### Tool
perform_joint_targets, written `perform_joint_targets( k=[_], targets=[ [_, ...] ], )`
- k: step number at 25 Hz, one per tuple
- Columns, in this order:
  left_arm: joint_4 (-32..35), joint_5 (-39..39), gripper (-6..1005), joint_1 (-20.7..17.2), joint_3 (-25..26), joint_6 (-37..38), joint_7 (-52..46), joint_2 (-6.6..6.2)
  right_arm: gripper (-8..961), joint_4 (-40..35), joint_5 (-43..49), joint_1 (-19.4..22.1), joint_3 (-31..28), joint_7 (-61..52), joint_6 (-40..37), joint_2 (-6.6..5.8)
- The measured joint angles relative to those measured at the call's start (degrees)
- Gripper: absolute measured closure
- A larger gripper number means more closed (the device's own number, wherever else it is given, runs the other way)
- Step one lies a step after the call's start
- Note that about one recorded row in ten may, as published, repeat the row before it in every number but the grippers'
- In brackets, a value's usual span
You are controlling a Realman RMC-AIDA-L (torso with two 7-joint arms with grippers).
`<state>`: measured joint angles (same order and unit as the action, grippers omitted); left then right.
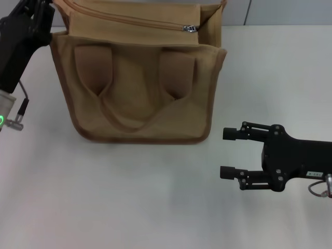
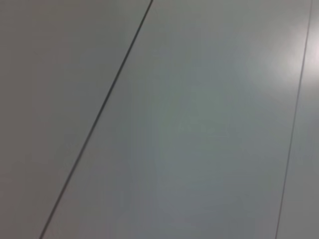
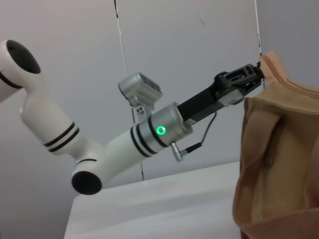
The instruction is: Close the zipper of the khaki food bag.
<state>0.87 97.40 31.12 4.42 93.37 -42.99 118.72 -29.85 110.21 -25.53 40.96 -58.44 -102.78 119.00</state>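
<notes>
1. Head view: the khaki food bag (image 1: 137,85) stands upright on the white desk (image 1: 129,197), its strap patches and looped handle facing me. The zipper (image 1: 129,21) runs along the top, its silver pull tab (image 1: 190,28) near the end on my right. My left gripper (image 1: 44,10) is at the bag's top corner on my left; whether its fingers pinch the fabric I cannot tell. My right gripper (image 1: 228,153) hovers low, apart from the bag, fingers spread wide and empty.
2. Left wrist view: only a plain grey wall, no bag.
3. Right wrist view: my left arm reaches to the bag's top edge (image 3: 269,64). The zipper is closed, so I judge I should let go of that corner and draw my left arm back.
</notes>
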Motion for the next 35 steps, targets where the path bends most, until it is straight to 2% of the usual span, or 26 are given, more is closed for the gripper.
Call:
perform_joint_targets(
  k=[5, 9, 11, 13, 14, 15, 17, 20, 21, 23, 26, 27, 28, 32, 34, 35],
  targets=[
    [2.93, 0.81, 766, -1.46, -0.34, 0.34, -5.53, -0.35, 164, 0.2, 0.03, -0.86, 0.0, 0.09, 0.88, 0.0],
    [10.13, 3.6, 701, -2.44, -2.38, 0.89, -15.89, -0.51, 164, 0.23, 0.05, -1.55, 0.0, -0.07, 0.93, 0.0],
    [14.75, 4.38, 669, -3.29, -5.75, 2.08, -21.75, -0.91, 164, 0.23, 0.06, -1.72, 0.0, -0.34, 1.0, 0.0],
    [20.16, 4.54, 608, -5.11, -11.23, 4.94, -28.75, -2.47, 164, 0.26, 0.03, -1.88, -0.16, -0.57, 1.21, 0.0],
    [20.16, 4.54, 562, -5.11, -11.23, 4.94, -28.75, -2.47, 164, 0.26, 0.03, -1.88, -0.16, -0.57, 1.21, 0.0],
    [21.5, 4.56, 517, -5.81, -12.86, 6.18, -30.7, -3.25, 164, 0.3, -0.01, -1.91, -0.27, -0.6, 1.38, 0.0],
    [22.85, 4.57, 426, -7.2, -15.15, 9.03, -33.16, -4.98, 164, 0.62, -0.17, -1.95, -0.42, -0.63, 1.99, -0.01],
    [23.76, 4.57, 214, -9.29, -19.31, 15.08, -34.52, -7.96, 165, 1.64, -0.25, -1.98, -0.47, -0.64, 2.19, -0.01],
    [23.76, 4.57, 211, -9.29, -19.31, 15.08, -34.52, -7.96, 165, 1.64, -0.25, -1.98, -0.47, -0.64, 2.19, -0.01],
    [24.49, 4.57, 204, -9.92, -23.05, 17.01, -34.23, -8.79, 165, 2.26, -0.36, -2.06, -0.5, -0.64, 2.36, -0.01],
    [27.25, 4.66, 197, -10.28, -29.59, 18.28, -32.66, -8.42, 165, 2.46, -0.65, -2.08, -0.52, -0.63, 2.23, 0.0],
    [28.93, 4.73, 197, -10.47, -35.44, 18.6, -30.1, -8.07, 165, 2.52, -0.68, -2.08, -0.37, -0.6, 1.93, 0.0],
    [28.93, 4.73, 197, -10.47, -35.44, 18.6, -30.1, -8.07, 165, 2.61, -0.7, -2.11, -0.24, -0.55, 1.86, 0.0],
    [30.11, 7.08, 197, -9.78, -46.67, 18.42, -24.94, -7.28, 165, 3.06, -0.7, -2.28, -0.09, -0.17, 1.86, 0.0],
    [30.16, 7.91, 197, -9.57, -47.24, 18.29, -24.51, -7.03, 165, 3.07, -0.69, -2.29, -0.09, -0.16, 1.92, 0.0],
    [30.19, 9.51, 197, -9.23, -47.66, 17.91, -23.71, -6.5, 165, 3.07, -0.66, -2.29, -0.09, -0.15, 2.02, 0.0]
  ],
)
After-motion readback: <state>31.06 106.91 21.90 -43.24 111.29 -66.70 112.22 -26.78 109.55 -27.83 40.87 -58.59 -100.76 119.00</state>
